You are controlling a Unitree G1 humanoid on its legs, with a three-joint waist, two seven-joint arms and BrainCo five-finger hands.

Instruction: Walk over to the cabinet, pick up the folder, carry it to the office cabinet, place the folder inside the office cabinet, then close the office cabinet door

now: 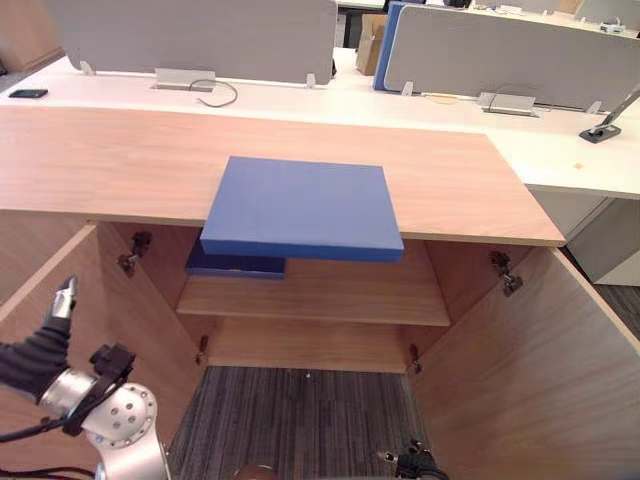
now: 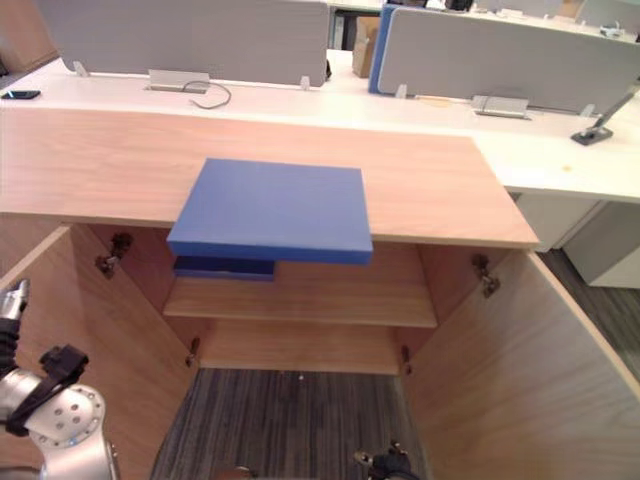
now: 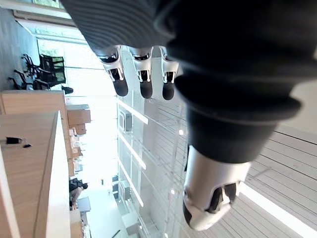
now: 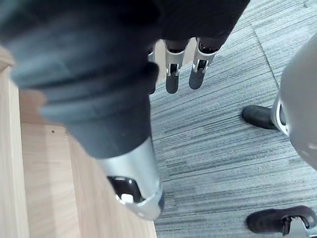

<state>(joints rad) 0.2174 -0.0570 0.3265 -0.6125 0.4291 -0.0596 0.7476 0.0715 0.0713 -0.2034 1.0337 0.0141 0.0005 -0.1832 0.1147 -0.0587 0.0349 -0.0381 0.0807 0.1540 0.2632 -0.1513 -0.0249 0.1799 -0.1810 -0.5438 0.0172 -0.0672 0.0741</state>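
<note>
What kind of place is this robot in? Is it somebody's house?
Probably an office, not a house: long white desks with grey divider screens, a wooden cabinet with its doors open, and a blue folder lying on top.

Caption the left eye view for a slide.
Flat blue folder overhanging the top of an open light-wood cabinet.

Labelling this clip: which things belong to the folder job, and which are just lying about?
Job: blue folder, overhanging the open cabinet; left robot hand; right robot hand.
Lying about: black phone, loose cable, grey desk dividers, cardboard box.
</note>
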